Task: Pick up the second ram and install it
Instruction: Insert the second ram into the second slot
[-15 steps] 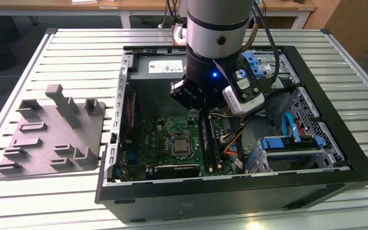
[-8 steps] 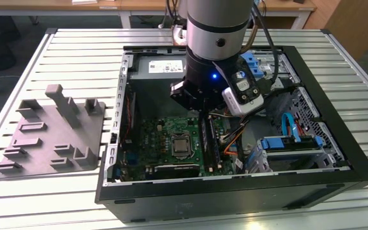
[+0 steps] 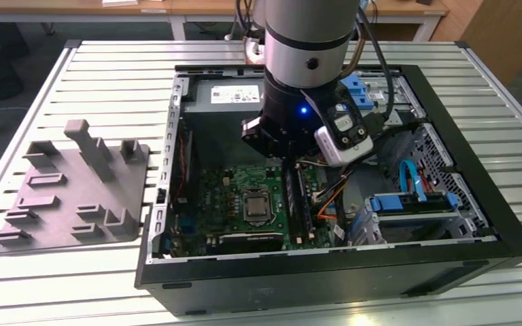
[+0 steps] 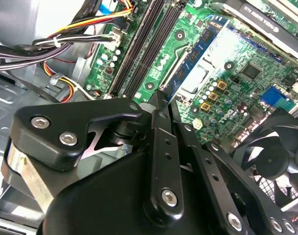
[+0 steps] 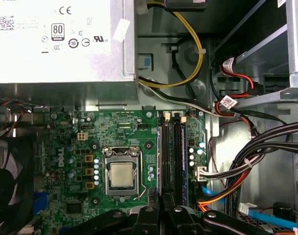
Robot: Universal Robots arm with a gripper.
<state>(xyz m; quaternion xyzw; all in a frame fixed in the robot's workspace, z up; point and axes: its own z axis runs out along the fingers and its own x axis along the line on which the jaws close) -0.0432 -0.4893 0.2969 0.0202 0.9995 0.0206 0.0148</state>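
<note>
From where I stand, the arm reaches down into the open computer case (image 3: 506,231), which fills the middle and right of the exterior view. The gripper (image 3: 288,159) hangs just above the green motherboard (image 3: 229,187). Its fingers (image 4: 158,142) are drawn narrow, almost together. I judge they pinch the second ram (image 3: 295,200), the long dark strip that runs edge-on from the fingertips toward the lower middle of that frame, just to the exterior view's right of the processor socket (image 3: 253,204). I can't make out whether its lower edge is already in a slot or only over one. In the first wrist view the gripper (image 5: 166,213) lines up with the black memory slots (image 5: 164,147) beside the socket (image 5: 122,174), and the neighbouring slot seems to carry a stick already. The grey fixture tray (image 3: 71,197) sits on the table at the exterior view's left, well apart from the case, with no stick on it that I can see. To do this step well, I'd say the stick must stay square to the slot along its whole length. The push should go straight down so both ends seat together rather than one corner first. The bundled cables (image 5: 246,152) lie near the slots on the far side from the socket, so sideways drift toward them looks risky.
</note>
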